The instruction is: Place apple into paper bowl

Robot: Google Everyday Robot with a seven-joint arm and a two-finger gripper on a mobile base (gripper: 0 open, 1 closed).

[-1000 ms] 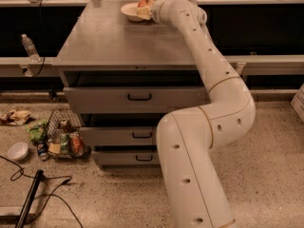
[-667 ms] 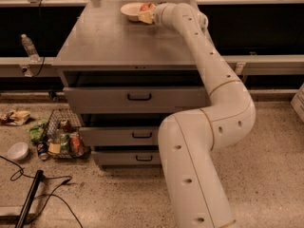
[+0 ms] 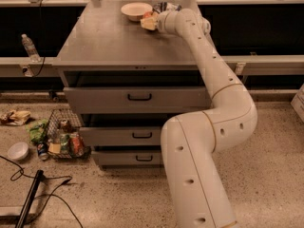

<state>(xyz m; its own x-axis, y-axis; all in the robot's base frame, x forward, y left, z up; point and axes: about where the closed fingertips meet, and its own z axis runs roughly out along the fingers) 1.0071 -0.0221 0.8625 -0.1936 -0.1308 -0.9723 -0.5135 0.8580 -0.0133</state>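
End effector (image 3: pixel 148 22) is at the far end of the table (image 3: pixel 109 44), low over the surface, with the arm (image 3: pixel 216 84) reaching up from the near right foreground and bending left to get there. It's opening around the apple (image 3: pixel 148 16). Only a small red-orange patch of apple shows at the tip, the rest is hidden by the pale finger parts around it, so the exact opening is hard to read. It looks wider than the fruit. Apple is between the opening fingers, not in the bowl (image 3: pixel 135 9). Bowl is just left of the end effector and slightly beyond it, upright on the table, inside looks empty, its near-right rim very close to the apple. Can't tell whether they touch. Some dark clutter just behind the end effector at the table's back edge, too small to identify. Well below the end effector on the table front: drawers (image 3: pixel 137 98), top one pulled out a little. Far down-left on the floor: wire basket (image 3: pixel 64 139) with cans and wrappers, small white bowl (image 3: pixel 18 151) left of it, black cables (image 3: pixel 42 184) nearer the camera. Plastic bottle (image 3: pixel 29 46) stands on a ledge far left of the end effector.
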